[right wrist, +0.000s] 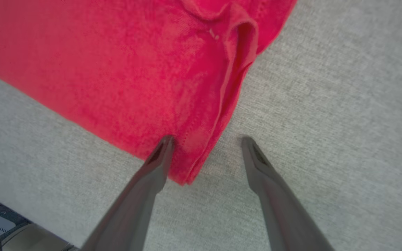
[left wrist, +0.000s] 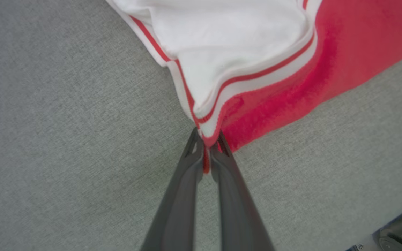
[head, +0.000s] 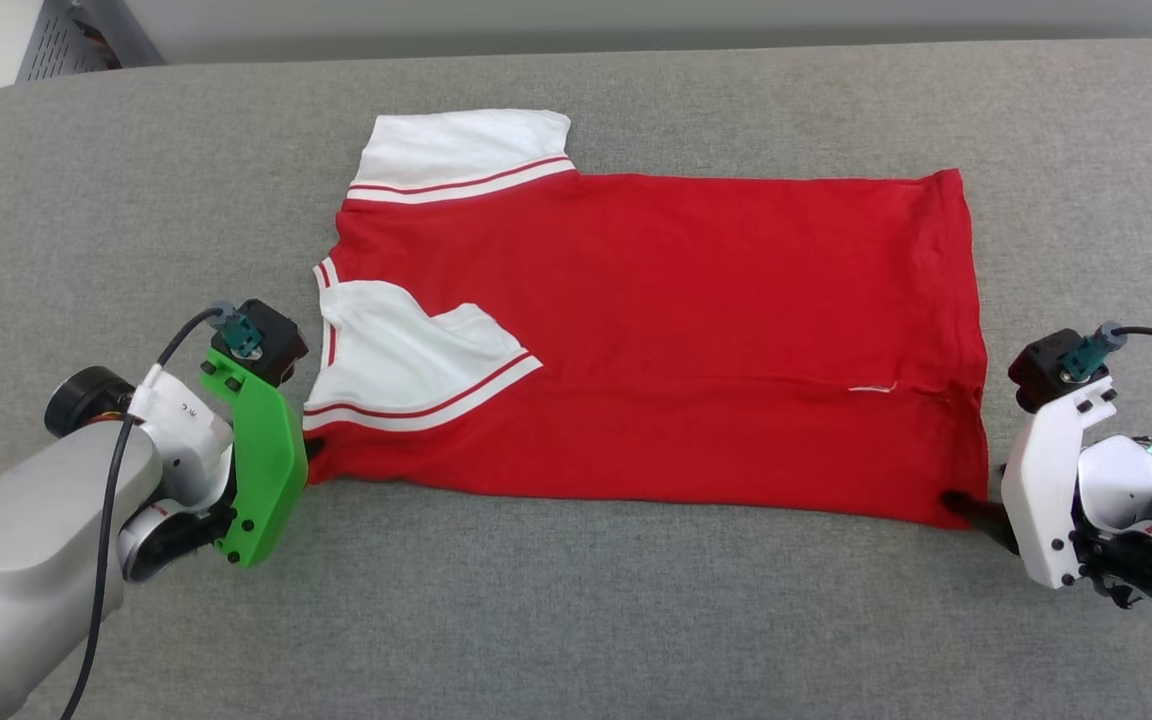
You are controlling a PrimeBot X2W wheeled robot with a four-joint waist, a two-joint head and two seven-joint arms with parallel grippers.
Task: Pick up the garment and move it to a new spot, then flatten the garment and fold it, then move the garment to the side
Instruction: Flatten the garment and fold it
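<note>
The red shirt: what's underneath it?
The garment lies on the grey cloth surface, which shows all around it. Whatever is beneath its middle is covered, so I cannot tell.

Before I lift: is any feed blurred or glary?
Head view: sharp, evenly lit, no glare on the shirt. Left wrist view: soft focus, red edges smeared near the left pincer. Right wrist view: soft too, right pincer blurred close up.

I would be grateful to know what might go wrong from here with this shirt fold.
1. The right gripper is open around the hem corner, which lies near one finger; closing may catch one layer or miss.
2. The left gripper pinches only the very edge of the garment, so it may slip when lifted.
3. The sleeve lies folded onto the body and may bunch.
</note>
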